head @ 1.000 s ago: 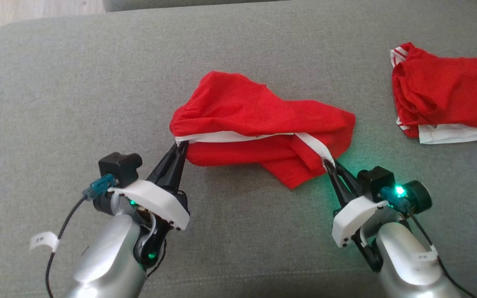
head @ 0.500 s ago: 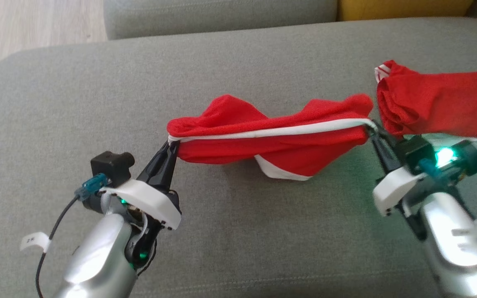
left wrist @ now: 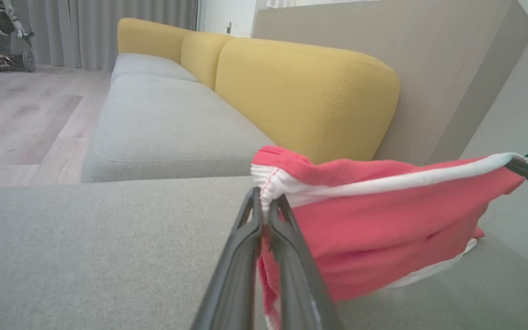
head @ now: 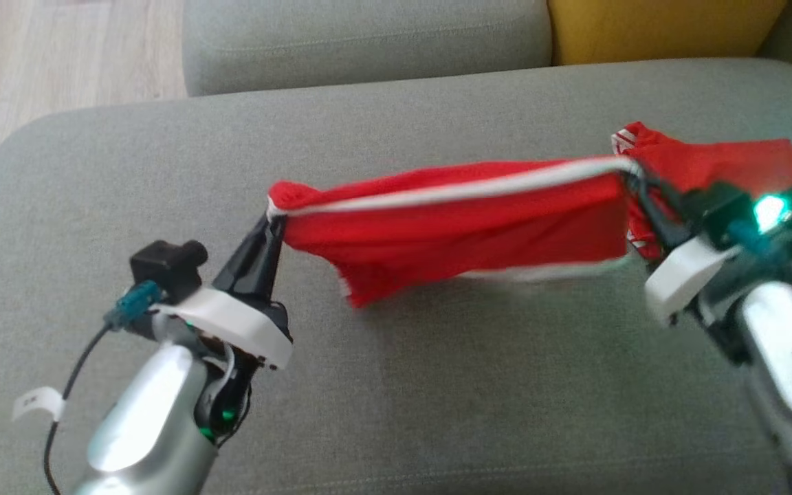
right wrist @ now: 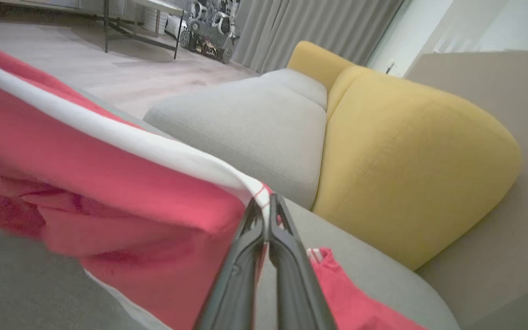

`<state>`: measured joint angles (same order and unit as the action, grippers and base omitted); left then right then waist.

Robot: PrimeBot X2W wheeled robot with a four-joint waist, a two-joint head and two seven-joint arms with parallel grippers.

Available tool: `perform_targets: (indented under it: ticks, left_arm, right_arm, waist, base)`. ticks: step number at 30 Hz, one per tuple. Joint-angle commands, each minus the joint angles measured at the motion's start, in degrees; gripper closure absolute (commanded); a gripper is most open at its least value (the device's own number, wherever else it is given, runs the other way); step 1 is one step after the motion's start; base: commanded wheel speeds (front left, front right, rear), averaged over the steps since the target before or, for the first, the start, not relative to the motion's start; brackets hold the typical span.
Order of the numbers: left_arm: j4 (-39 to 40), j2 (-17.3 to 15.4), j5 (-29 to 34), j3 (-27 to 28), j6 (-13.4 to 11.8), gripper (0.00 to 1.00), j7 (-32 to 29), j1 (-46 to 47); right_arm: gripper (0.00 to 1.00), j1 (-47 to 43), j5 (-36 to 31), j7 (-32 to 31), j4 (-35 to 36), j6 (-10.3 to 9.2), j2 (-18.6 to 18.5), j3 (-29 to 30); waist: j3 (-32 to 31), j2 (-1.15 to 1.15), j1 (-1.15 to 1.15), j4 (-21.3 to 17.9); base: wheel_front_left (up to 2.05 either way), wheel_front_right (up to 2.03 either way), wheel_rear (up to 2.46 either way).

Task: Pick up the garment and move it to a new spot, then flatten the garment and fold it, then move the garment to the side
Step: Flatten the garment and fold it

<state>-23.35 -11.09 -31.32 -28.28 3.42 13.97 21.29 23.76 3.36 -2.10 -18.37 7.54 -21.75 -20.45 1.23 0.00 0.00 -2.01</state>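
The garment is red with a white band along its top edge. It hangs stretched between both grippers above the grey sofa seat. My left gripper is shut on its left corner, with the band pinched at the fingertips in the left wrist view, gripper, garment. My right gripper is shut on the right corner, seen close in the right wrist view, gripper, garment. The lower part of the cloth sags toward the seat.
A second red garment lies on the seat at the far right, partly behind my right gripper. Yellow back cushions rise at the rear right, a grey seat cushion behind. Wooden floor lies beyond the left edge.
Both grippers have lifted the garment off the seat, and the right one has pulled away to the right, stretching it out. The head camera has tilted up.
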Motion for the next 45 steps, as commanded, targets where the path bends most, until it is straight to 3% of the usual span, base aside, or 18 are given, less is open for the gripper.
perform_targets:
  ticks: [1, 12, 22, 31, 36, 40, 45]
  left_arm:
    - [3.0, -2.2, 0.5, 3.1, -0.6, 1.0, 0.6, 3.2]
    - [11.3, -3.7, 0.5, 5.7, -3.9, 1.0, 0.4, 4.3]
    - [11.3, -4.9, -1.2, 5.1, -2.9, 1.0, -3.3, 4.4]
    - [1.4, -5.5, -1.3, 6.7, -0.5, 1.0, -3.9, 18.0]
    - [-5.8, -5.5, 0.3, 8.7, -0.1, 1.0, -0.5, 27.9]
    - [-10.4, -4.2, 1.9, 8.3, 1.1, 1.0, 0.7, 30.2]
    - [-13.8, -2.2, 3.9, 6.9, 2.6, 1.0, 1.0, 26.3]
  right_arm:
    - [1.0, 4.0, 0.8, -0.6, 3.5, -0.05, -2.7, -0.4]
    - [1.0, 6.3, 2.2, -4.3, 9.3, -0.05, -6.4, -0.1]
    - [1.0, 5.9, 5.6, -4.2, 7.8, -0.05, -6.1, -2.3]
    - [1.0, 21.6, 4.2, 0.6, -3.0, -0.05, -3.2, -6.8]
    - [1.0, 31.3, -1.4, 7.1, -12.6, -0.05, 1.7, -5.5]
    - [1.0, 32.9, -4.9, 11.7, -20.1, -0.05, 5.6, -4.4]
    - [1.0, 29.3, -6.3, 14.4, -28.1, -0.05, 8.5, -5.8]
  waist:
    - [-0.4, 0.0, 0.0, 0.1]
    - [-1.4, 0.0, 0.0, 0.2]
    - [2.4, 0.0, 0.0, 0.3]
    - [9.6, 0.0, 0.0, 0.0]
    - [14.0, 0.0, 0.0, -0.1]
    - [16.0, 0.0, 0.0, 0.5]
    - [16.8, 0.0, 0.0, 1.3]
  base:
    - [0.0, 0.0, 0.0]
    - [0.0, 0.0, 0.0]
    - [0.0, 0.0, 0.0]
    - [0.0, 0.0, 0.0]
    - [0.0, 0.0, 0.0]
    - [0.0, 0.0, 0.0]
    - [0.0, 0.0, 0.0]
